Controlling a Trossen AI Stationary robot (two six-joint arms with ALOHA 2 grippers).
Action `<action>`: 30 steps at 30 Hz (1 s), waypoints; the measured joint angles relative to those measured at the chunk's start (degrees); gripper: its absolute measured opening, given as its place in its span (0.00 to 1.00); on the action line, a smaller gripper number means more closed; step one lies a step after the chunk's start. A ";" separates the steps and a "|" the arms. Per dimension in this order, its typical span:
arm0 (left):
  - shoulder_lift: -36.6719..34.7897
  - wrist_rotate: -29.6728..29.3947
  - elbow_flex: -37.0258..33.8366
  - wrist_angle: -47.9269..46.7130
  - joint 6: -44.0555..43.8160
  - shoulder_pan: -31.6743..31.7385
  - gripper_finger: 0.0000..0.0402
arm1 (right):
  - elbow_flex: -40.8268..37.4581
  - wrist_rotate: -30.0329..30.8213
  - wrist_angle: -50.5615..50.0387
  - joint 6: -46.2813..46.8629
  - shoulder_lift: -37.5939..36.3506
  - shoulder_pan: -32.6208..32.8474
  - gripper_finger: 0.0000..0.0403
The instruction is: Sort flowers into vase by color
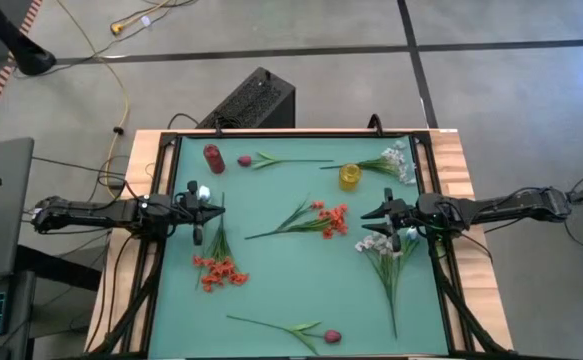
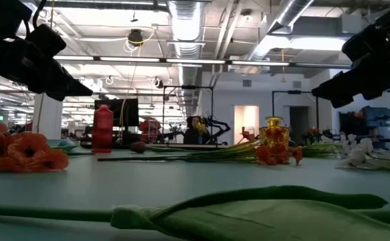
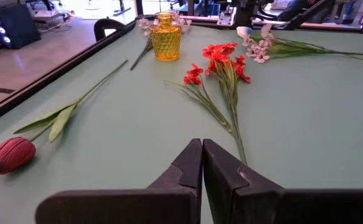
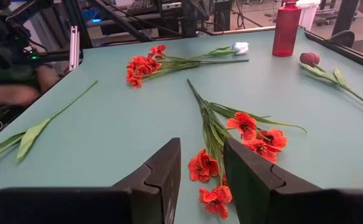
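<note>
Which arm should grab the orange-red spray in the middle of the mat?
Right, probably. The right gripper has open jaws and looks straight at the centre orange-red artificial blossom spray. The left gripper has shut jaws and sits by another orange-red spray on its own side.

I see a teal-green table top (image 1: 271, 290) framed in black, on pale wood. The red vase (image 1: 213, 157) is a plain solid red; the yellow vase (image 1: 350, 176) is amber glass with a diamond-textured pattern. Orange-red blossoms (image 1: 333, 218) sit on green stems at centre, and another orange-red cluster (image 1: 219, 272) lies near my left side. The white-and-pale bunches (image 1: 376, 243) are soft white. Two dark pink buds (image 1: 244, 160) (image 1: 332, 337) have green leaves. Both my grippers (image 3: 202, 163) (image 4: 201, 163) are matte black
</note>
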 joint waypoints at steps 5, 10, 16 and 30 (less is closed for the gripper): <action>0.00 0.00 0.01 0.00 0.00 0.01 0.00 | 0.01 -0.02 0.00 -0.01 0.01 0.01 0.37; 0.00 0.00 0.00 0.00 0.00 0.01 0.00 | 0.02 0.00 -0.02 -0.01 0.02 0.02 0.37; 0.00 0.00 -0.01 0.00 0.00 -0.01 0.00 | 0.00 -0.02 -0.02 -0.01 0.00 0.02 0.37; 0.00 -5.08 -0.14 1.23 7.17 0.08 0.00 | 0.00 -0.02 0.00 -0.01 0.00 0.02 0.37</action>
